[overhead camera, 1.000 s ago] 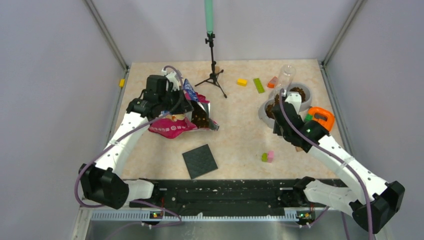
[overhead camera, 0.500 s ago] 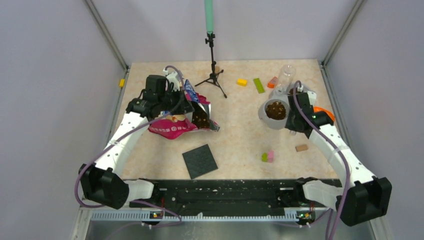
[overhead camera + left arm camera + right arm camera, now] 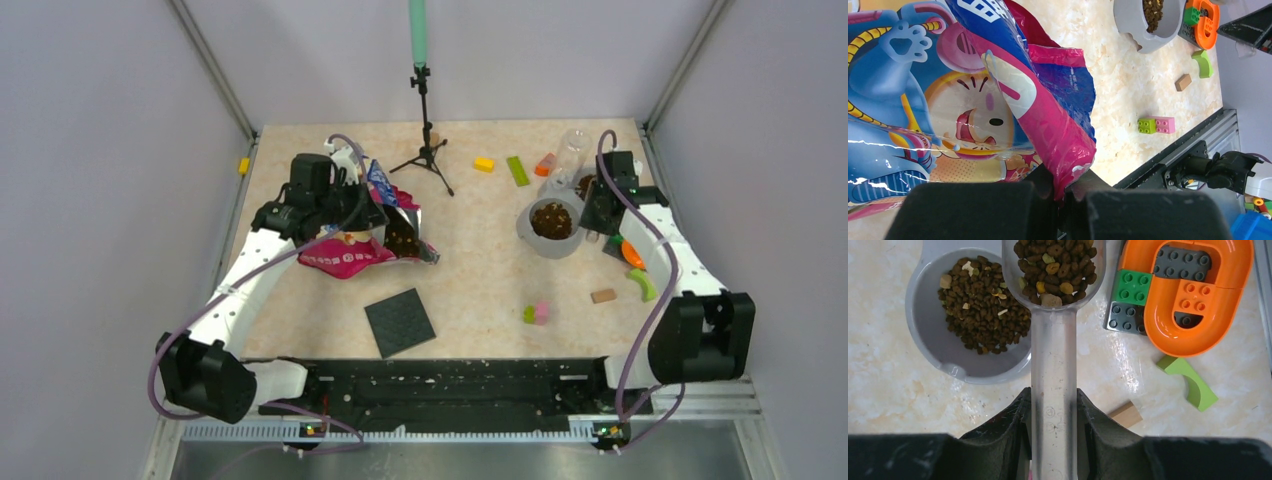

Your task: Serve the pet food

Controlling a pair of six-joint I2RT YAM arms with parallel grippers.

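Observation:
My left gripper (image 3: pixel 350 210) (image 3: pixel 1068 189) is shut on the pink edge of the glossy pink-and-blue pet food bag (image 3: pixel 348 255) (image 3: pixel 973 100), which lies at the left with its mouth open. Brown kibble (image 3: pixel 401 240) shows in the mouth. My right gripper (image 3: pixel 598 212) (image 3: pixel 1054 396) is shut on the handle of a clear scoop (image 3: pixel 573 152) (image 3: pixel 1054 355). The scoop's cup is full of kibble (image 3: pixel 1054 265) and is held just right of the grey bowl (image 3: pixel 527 232) (image 3: pixel 923 340) (image 3: pixel 1135 30). That bowl holds a heap of kibble (image 3: pixel 551 219) (image 3: pixel 980 305).
An orange track toy with bricks (image 3: pixel 1193 305) (image 3: pixel 1205 22), a green arch block (image 3: pixel 1193 385) (image 3: pixel 643 285) and a wooden block (image 3: pixel 1125 415) (image 3: pixel 603 296) lie right of the bowl. A green-pink brick pair (image 3: pixel 536 314), a black mat (image 3: pixel 399 322), a tripod (image 3: pixel 428 150) and back-edge bricks (image 3: pixel 517 170) are also there.
My right arm has swung right and back, carrying the scoop from over the bowls' near side to their right side. The left bowl is now uncovered. The left arm and bag have not moved.

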